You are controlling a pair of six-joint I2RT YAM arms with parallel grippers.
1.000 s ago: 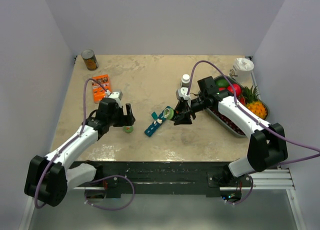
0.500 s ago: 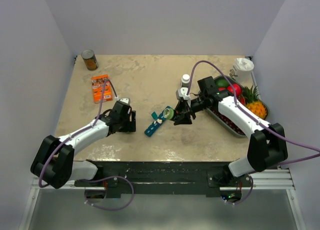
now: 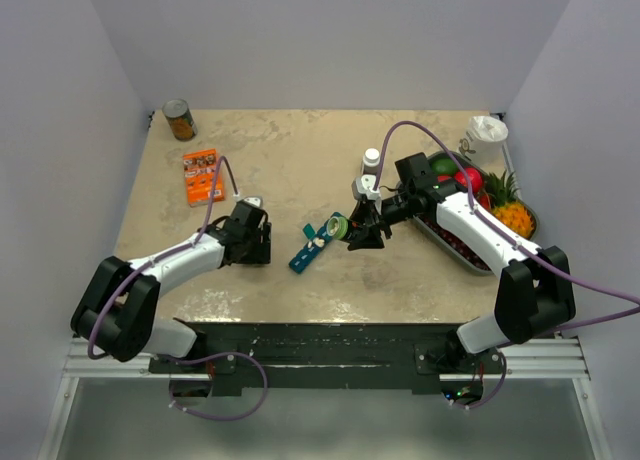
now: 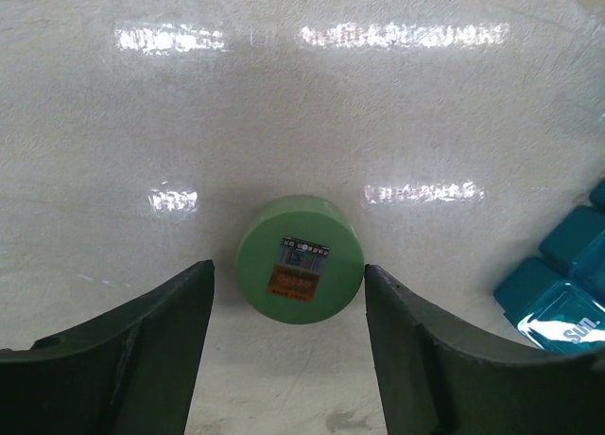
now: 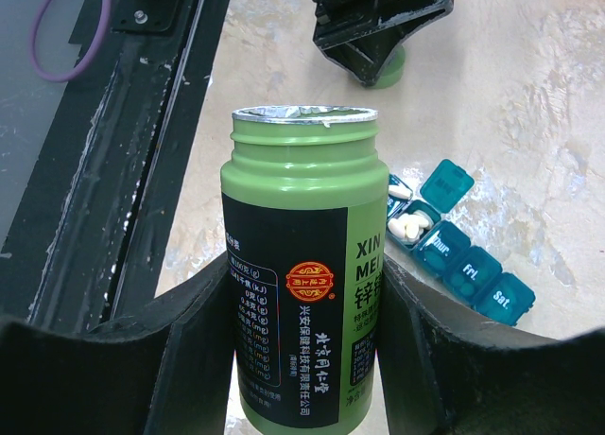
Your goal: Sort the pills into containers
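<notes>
The worktop (image 3: 300, 150) carries a job that looks begun but far from finished.

The right claw (image 3: 356, 230) is clamped around the lower body of a green pill bottle (image 5: 302, 199). The bottle has no cap on, and its foil-edged mouth points away from the claw toward the left arm.

The left claw (image 4: 288, 276) is down at the worktop with its fingers apart. They stand on either side of the bottle's green cap (image 4: 300, 255), with a sliver of worktop showing on at least one side, so the cap does not look gripped yet.

The teal pill box (image 5: 454, 246) lies flat between the two claws, just ahead of the right one and off to the right of the left one. A middle compartment has its lid up. The ones marked for Thursday, Friday and Saturday are closed.

A few white pills (image 5: 407, 227) sit in the open compartment.

My judgement is that the bottle is opened and the first pills placed. Most compartments are unfilled, so the bulk of the sorting remains.
</notes>
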